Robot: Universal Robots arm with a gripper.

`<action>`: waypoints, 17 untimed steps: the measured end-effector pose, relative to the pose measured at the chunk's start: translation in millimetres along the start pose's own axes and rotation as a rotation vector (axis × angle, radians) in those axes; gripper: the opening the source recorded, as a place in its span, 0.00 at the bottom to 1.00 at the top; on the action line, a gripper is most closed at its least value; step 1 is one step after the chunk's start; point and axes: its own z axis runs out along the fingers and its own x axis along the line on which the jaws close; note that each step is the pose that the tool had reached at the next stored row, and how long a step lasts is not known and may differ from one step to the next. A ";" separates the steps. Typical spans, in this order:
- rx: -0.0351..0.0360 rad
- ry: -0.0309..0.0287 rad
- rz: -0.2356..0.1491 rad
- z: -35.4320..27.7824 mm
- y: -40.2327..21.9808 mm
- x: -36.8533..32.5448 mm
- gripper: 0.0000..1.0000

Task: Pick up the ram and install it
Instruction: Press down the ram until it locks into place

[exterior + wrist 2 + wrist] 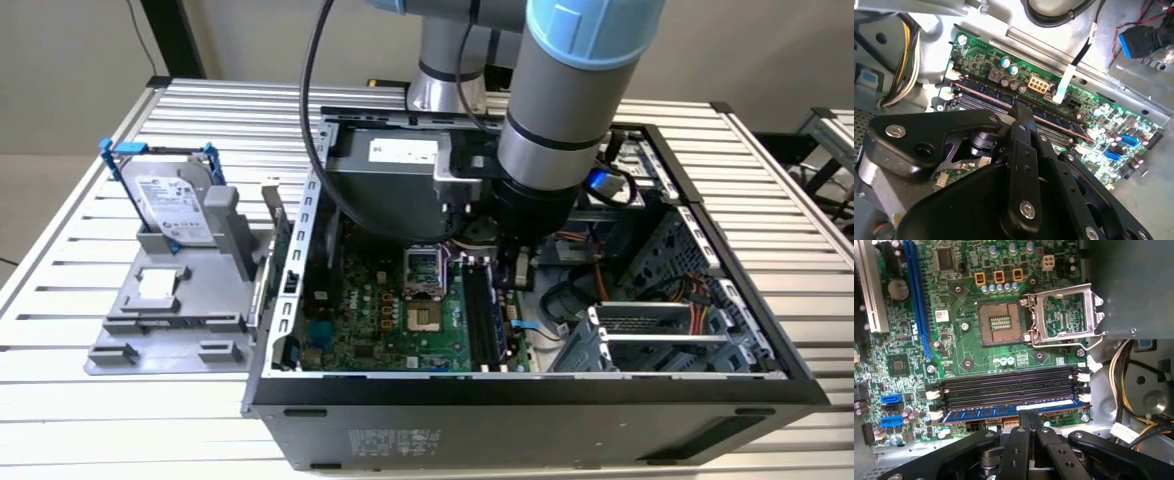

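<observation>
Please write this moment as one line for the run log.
end effector: shut, tips on ram | ram: lying in motherboard slot nearest the case edge | other slots: empty | hard drive: on stand outside case

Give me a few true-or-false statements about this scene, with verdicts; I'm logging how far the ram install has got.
1. The ram sits in a motherboard slot. True.
2. The hard drive lies inside the computer case. False: it stands on the grey stand outside the case, on the exterior view's left.
3. The gripper hovers over the grey stand. False: it is down inside the case, right at the ram.
4. The black slots beside the ram are empty. True.
5. The processor socket's metal cover is closed. False: it is swung open beside the bare socket.
</observation>
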 end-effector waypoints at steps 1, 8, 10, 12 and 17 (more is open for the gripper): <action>-0.0002 -0.0003 -0.010 0.0 -0.1 0.3 0.00; -0.0007 -0.0012 -0.045 0.0 -0.7 5.8 0.00; -0.0007 -0.0012 -0.050 0.0 -0.9 7.9 0.00; -0.0006 -0.0015 -0.053 -0.1 -1.2 10.2 0.00; -0.0006 -0.0014 -0.054 -0.1 -1.6 11.1 0.00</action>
